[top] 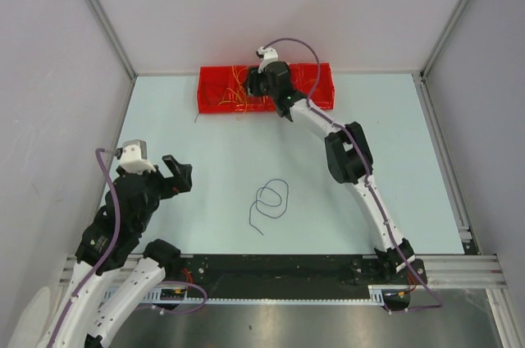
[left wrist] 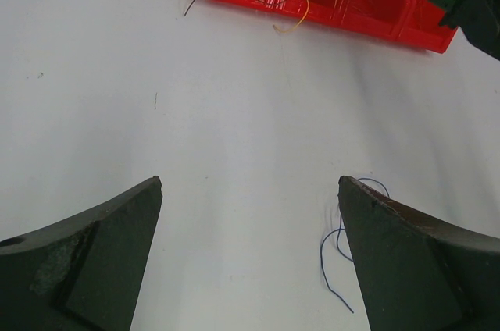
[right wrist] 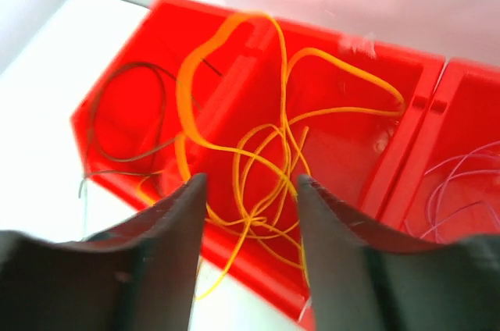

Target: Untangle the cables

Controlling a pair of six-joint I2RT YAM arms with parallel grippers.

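Left gripper (left wrist: 250,183) hovers over the table (top: 205,151), jaws wide apart and holding nothing; a navy cable (top: 271,199) lies looped nearby. Right gripper (right wrist: 251,179), jaws parted, straddles tangled yellow cables (right wrist: 181,104) in the red bin (top: 321,93) by the back wall (top: 271,3). Next compartment's pale wires (right wrist: 461,183) are cut off.

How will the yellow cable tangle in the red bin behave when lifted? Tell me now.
Probably floppy: the yellow cables lie in loose curling loops in the red bin. Likely very light, being so thin. Pulling one strand would probably drag others along, since the loops cross repeatedly ahead of the right fingers.
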